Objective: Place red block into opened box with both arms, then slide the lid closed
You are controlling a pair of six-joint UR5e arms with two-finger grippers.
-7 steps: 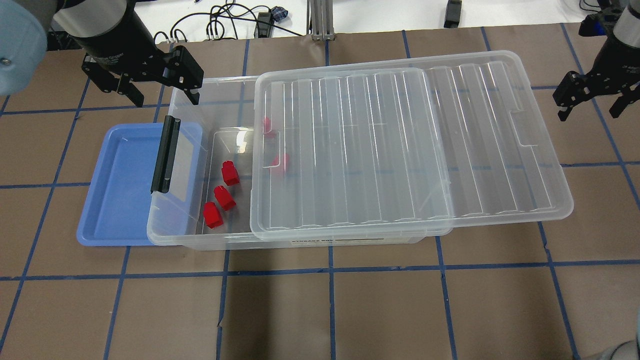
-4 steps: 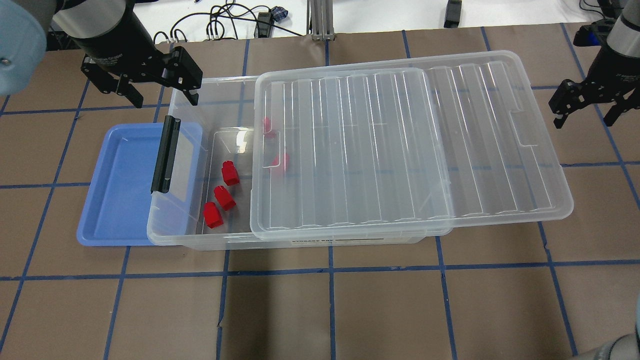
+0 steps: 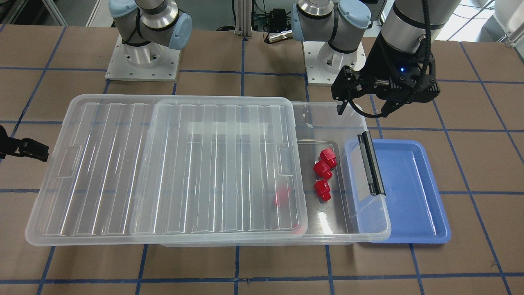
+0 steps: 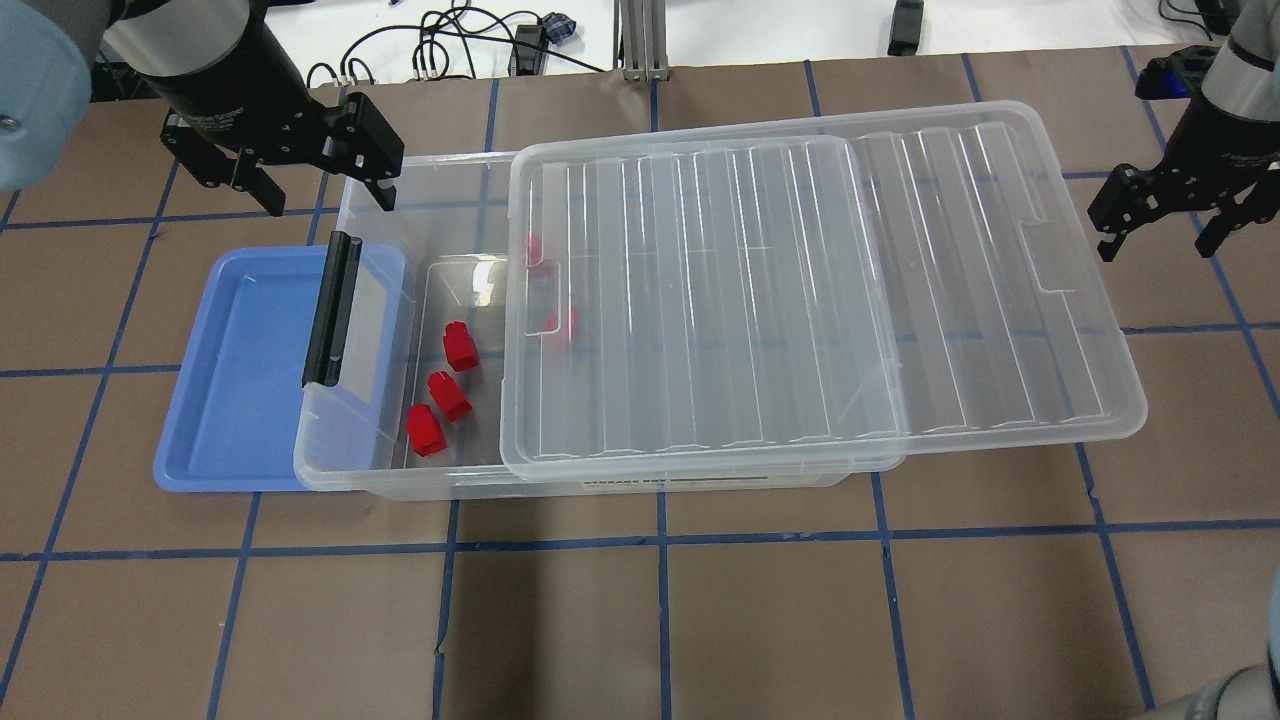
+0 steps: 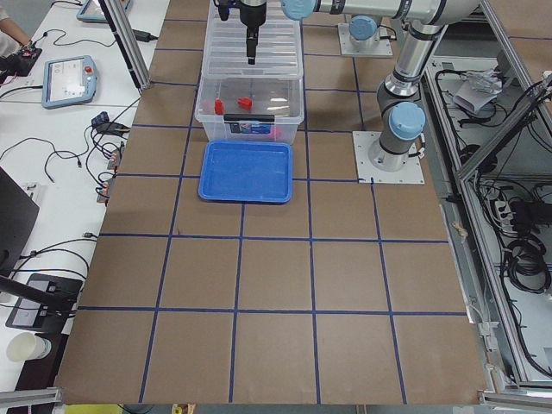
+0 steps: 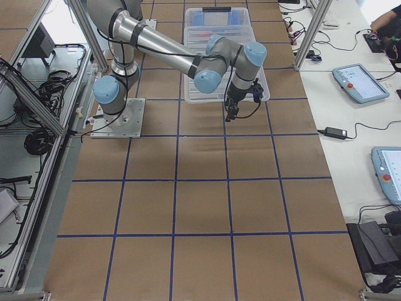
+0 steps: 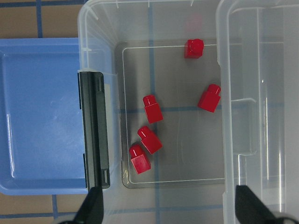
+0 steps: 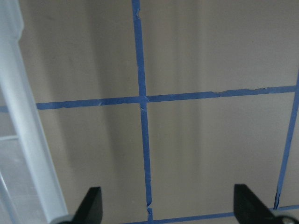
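The clear box (image 4: 450, 482) lies lengthwise on the table, its black latch (image 4: 332, 308) at the left end. The ribbed lid (image 4: 800, 300) rests on top, shifted right, leaving the left end uncovered. Three red blocks (image 4: 449, 394) lie on the uncovered floor, and two more (image 4: 560, 325) show through the lid. My left gripper (image 4: 328, 200) hovers open and empty over the box's far left corner, looking down on the red blocks (image 7: 149, 139). My right gripper (image 4: 1155, 245) hangs open and empty just beyond the lid's right end, with the lid's rim (image 8: 23, 140) beside its left finger.
An empty blue tray (image 4: 240, 370) sits at the box's left end, partly under it. Brown paper with blue tape lines (image 4: 660, 540) covers the table. Cables (image 4: 450, 40) and a metal post (image 4: 640, 40) stand at the far edge.
My right gripper has lowered slightly, staying open beside the lid's right end. The left gripper, the lid and the blocks have hardly moved.
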